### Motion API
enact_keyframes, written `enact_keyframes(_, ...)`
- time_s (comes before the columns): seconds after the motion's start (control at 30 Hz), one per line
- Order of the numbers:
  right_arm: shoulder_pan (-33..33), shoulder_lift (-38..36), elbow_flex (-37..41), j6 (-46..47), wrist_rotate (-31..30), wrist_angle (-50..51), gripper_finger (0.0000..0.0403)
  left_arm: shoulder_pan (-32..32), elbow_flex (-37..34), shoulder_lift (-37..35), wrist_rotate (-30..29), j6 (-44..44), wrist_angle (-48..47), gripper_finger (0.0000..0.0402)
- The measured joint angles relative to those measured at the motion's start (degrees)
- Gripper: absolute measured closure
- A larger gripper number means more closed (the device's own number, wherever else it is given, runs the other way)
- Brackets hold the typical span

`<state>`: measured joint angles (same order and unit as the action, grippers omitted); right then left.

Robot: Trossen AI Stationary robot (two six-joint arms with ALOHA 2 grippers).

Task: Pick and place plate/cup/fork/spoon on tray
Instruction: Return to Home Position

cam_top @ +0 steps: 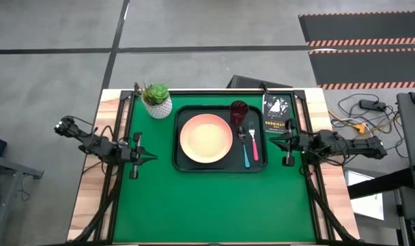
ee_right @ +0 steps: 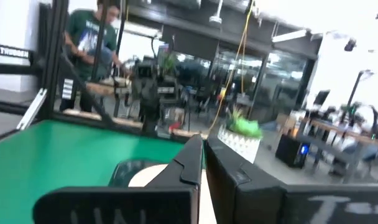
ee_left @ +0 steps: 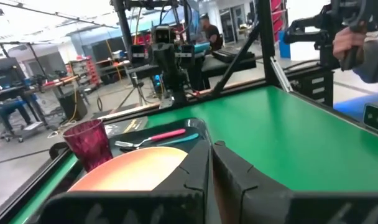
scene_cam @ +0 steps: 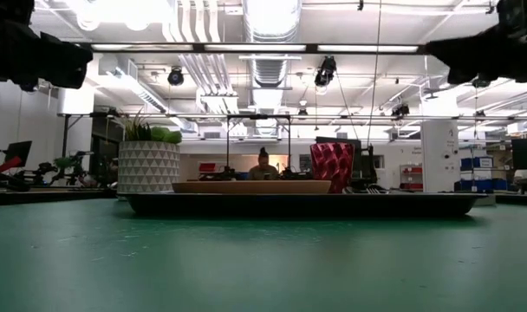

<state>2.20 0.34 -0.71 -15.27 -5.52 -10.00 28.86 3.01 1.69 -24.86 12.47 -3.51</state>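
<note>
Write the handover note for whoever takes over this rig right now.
Left tool: shut, empty, left of the dark green rectangular tray.
Right tool: shut, empty, right of it.
On the tray: round salmon-pink plate, small dark maroon cup, pink-handled fork and blue-handled spoon right of the plate.
Done: all four placed.
Left: nothing to place; likely just the return home.

The plate (cam_top: 205,139) is salmon-pink, the cup (cam_top: 239,111) maroon, the fork (cam_top: 254,145) pink-handled, the spoon (cam_top: 246,152) blue-handled, the tray (cam_top: 218,168) dark green-black.
</note>
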Motion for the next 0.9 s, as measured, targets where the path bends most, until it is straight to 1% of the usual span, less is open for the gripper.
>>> enact_keyframes(0.13,0.02,0.02,0.02,-0.52,0.10,1.06,0.0394,0.00,-0.47,1.79,0.13,0.01,1.97,0.0401)
enact_keyframes(0.2,0.01,0.44,0.02,-0.43,2.72,2.18,0.0394,0.00,-0.49,2.36,0.15,-0.02,2.06,0.0401)
enact_keyframes(0.27,0.03,0.44,0.02,2.11,4.19,3.32,0.0394,0.00,-0.55,2.89,0.17,-0.02,2.15,0.0401)
enact_keyframes(0.4,0.00,1.04,0.02,9.22,4.00,4.59,0.0394,0.00,-0.60,3.98,0.18,-0.02,2.26,0.0401)
enact_keyframes(0.6,0.00,1.22,0.04,15.17,4.03,5.49,0.0394,0.00,-0.60,5.88,0.18,-0.02,2.24,0.0402)
enact_keyframes(0.9,0.00,1.27,0.06,15.32,4.00,5.47,0.0394,0.00,-0.60,8.52,0.18,-0.02,2.21,0.0402)
